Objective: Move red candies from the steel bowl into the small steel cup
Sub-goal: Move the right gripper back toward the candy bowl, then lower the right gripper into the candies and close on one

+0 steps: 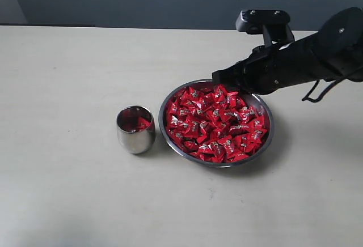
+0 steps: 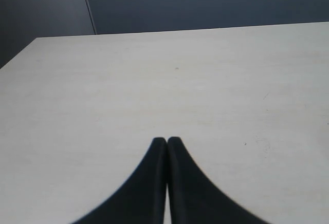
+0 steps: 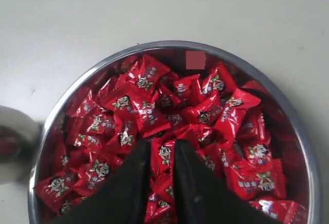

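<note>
My right gripper (image 3: 162, 144) hangs over the bowl (image 3: 169, 44) of candies (image 3: 149, 80), jaws narrowly apart; whether 1 is pinched, I can't tell. They look light and slippery: pinch a wrapper's middle.

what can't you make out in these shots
- Exterior view: the wall of the small steel cup hides how many red candies lie inside; the right wrist view blurs and crops it.
- Right wrist view: one candy shows between the tips of the right gripper; gripped or not, unclear.
- Exterior view: the left gripper is out of frame.
</note>
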Robot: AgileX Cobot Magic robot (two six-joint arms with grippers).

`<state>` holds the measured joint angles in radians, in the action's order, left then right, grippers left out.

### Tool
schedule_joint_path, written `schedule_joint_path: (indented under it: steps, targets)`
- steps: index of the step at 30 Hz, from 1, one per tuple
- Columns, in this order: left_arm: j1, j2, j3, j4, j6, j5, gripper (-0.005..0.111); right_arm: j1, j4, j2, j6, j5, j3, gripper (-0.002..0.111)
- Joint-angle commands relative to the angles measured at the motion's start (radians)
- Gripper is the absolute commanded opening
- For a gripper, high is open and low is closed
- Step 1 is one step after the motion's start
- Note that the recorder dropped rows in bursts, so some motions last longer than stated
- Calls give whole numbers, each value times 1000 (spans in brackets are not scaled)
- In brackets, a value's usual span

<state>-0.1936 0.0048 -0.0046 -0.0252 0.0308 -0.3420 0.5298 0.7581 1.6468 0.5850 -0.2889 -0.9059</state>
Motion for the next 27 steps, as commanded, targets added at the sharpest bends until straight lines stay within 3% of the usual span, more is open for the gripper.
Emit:
schedule_joint_path:
  steps: [1,9,17,23,27]
  targets:
    - [7,-5,5,-2,-1,8,0,-7,-48,60,1,-55,-64,17]
    - [7,-5,5,-2,-1,8,0,-7,-155,161,-17,-120,-142,17]
    - [7,-5,5,-2,-1,8,0,-5,-491,247,-321,-312,-292,17]
    - [7,-5,5,-2,-1,8,0,42,-669,278,-416,-439,-388,17]
    - [7,-5,5,-2,-1,8,0,88,-704,303,-430,-497,-428,30]
